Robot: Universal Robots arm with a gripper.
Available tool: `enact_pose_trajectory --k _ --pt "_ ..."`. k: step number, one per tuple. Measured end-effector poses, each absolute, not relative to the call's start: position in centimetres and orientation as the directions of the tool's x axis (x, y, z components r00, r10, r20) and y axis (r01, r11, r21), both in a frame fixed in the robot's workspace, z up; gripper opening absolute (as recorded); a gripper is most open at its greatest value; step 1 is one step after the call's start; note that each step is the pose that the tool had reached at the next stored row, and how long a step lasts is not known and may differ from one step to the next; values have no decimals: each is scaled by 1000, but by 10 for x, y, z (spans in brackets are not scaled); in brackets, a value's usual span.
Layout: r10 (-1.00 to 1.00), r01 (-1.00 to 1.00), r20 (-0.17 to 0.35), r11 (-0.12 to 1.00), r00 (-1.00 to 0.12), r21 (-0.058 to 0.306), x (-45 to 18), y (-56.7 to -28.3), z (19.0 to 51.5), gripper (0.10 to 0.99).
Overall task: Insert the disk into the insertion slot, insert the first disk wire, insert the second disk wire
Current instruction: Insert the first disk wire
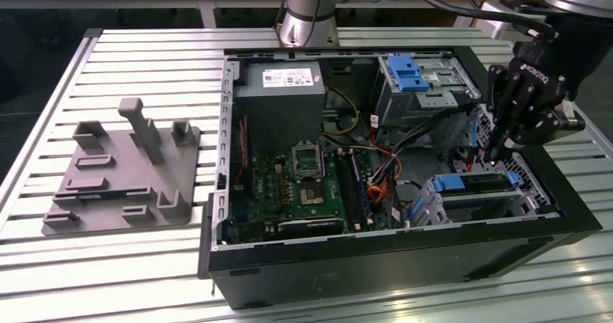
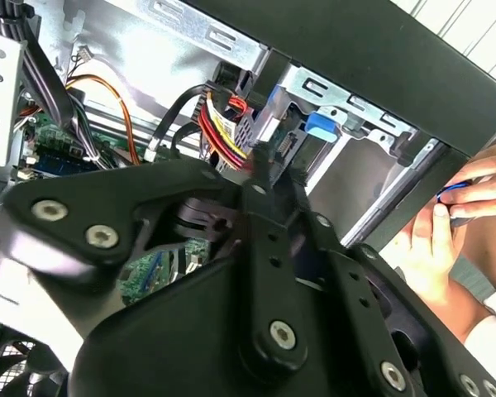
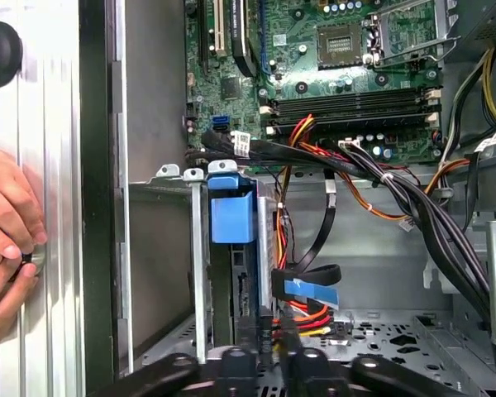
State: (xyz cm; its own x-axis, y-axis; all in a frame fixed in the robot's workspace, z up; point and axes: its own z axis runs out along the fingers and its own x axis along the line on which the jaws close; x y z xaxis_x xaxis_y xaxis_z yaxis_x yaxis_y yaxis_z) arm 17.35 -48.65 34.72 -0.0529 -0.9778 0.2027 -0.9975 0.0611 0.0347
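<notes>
A grey plastic fixture lies on the slatted bench at the exterior view's left. Beside it stands the open computer case, with the power supply at the back and the green motherboard in front of it. Further right is a taller grey bay with a blue clip. Nearer the front, the disk sits inside the insertion slot, its blue handle level with the slot's mouth. The hand hangs just above the disk's far end, at the case's wall on the exterior view's right. Its fingers are drawn narrow around a black plug that carries red and yellow wires and sits against the disk's edge. In the first wrist view, a person's fingers rest on the bench outside the case.
</notes>
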Motion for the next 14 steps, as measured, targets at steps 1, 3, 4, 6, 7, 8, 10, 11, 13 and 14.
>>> enact_pose_trajectory --k 1,3,4,6,7,8,10,11,13,14 --pt "-978 -998 203 61 -53 35 174 -487 347 263" --pt "-978 -998 203 61 -53 35 174 -486 346 200" --pt "-978 -998 203 61 -53 35 174 -486 346 200" --pt "-978 -998 203 61 -53 35 174 -486 346 200" --pt "-978 -998 202 61 -53 35 174 -486 345 200" --pt "-978 -998 202 61 -53 35 174 -486 345 200" --pt "-978 -998 201 61 -53 35 174 -485 344 200" --pt "-978 -998 200 61 -53 35 174 -485 344 200" --pt "-979 -998 197 61 -53 35 174 -485 344 188" --pt "-979 -998 196 61 -53 35 174 -484 344 188"
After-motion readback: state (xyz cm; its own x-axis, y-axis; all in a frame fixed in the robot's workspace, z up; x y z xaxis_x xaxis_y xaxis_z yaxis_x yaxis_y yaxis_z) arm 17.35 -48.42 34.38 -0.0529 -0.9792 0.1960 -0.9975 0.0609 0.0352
